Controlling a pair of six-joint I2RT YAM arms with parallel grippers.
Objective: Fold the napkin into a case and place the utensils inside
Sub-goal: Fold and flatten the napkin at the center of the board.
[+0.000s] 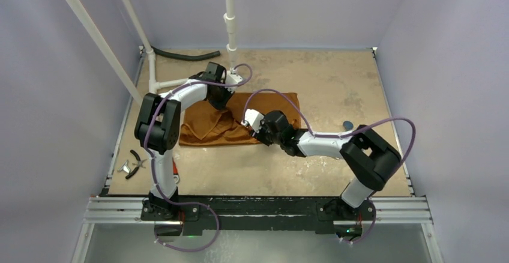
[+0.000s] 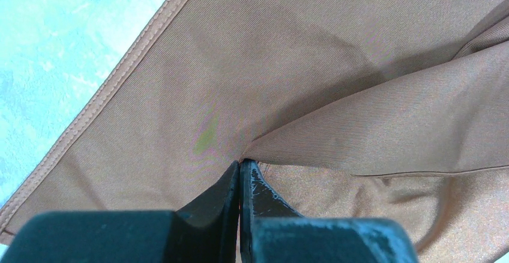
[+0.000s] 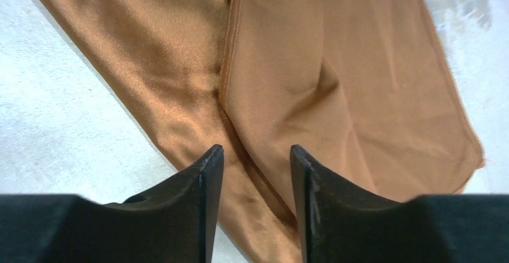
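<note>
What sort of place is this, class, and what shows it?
Probably a robot test booth: plain lilac walls close in a scuffed tan table, and two arms are bolted to a metal rail.

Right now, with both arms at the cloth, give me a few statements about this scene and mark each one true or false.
1. The left gripper is shut, pinching a fold of the napkin. True.
2. The right gripper is clamped shut on the napkin. False: its jaws stand apart above the cloth and grip nothing.
3. The napkin lies spread out as one flat, smooth square. False: one layer is folded over another, and the part by the left gripper is bunched and creased.
4. The black pliers lie near the left edge of the table, apart from the napkin. True.
</note>
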